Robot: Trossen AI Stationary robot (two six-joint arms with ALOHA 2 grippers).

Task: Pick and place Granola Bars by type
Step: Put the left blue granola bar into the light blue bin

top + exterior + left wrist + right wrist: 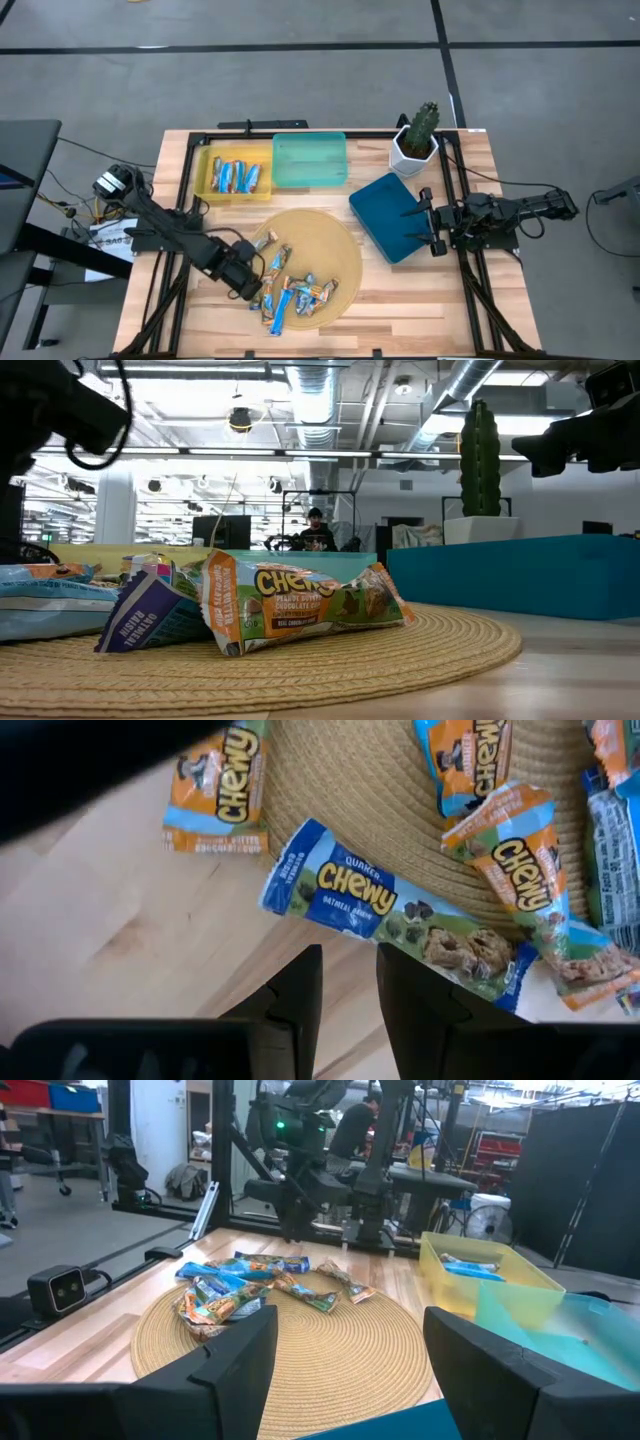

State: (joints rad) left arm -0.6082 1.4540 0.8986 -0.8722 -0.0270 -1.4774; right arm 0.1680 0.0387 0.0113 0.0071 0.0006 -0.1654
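Your low view hides most of the pile: one orange-and-blue bar (310, 605) fills the front, with a blue wrapper (150, 618) leaning on it, and the rest is cut off at the left edge. From above, your left gripper (257, 291) sits at the near-left edge of the round woven mat (335, 245), and the arm covers whatever lies right under it. The left wrist view shows the two dark fingers (295, 1000) set a narrow gap apart, with nothing between them; they hover just off a blue oatmeal bar (385, 910) that lies half on the mat, half on the wooden table (90, 920). Most Granola Bars (295, 293) lie heaped on the mat's near side. Several blue ones (233, 176) lie in the yellow tray (205, 187); the teal tray (310, 160) stands beside it. Your right gripper (428, 222) waits over the dark blue tray (385, 205), jaws spread wide, holding nothing. Beyond the table, a person (315, 530) is too small to make out.
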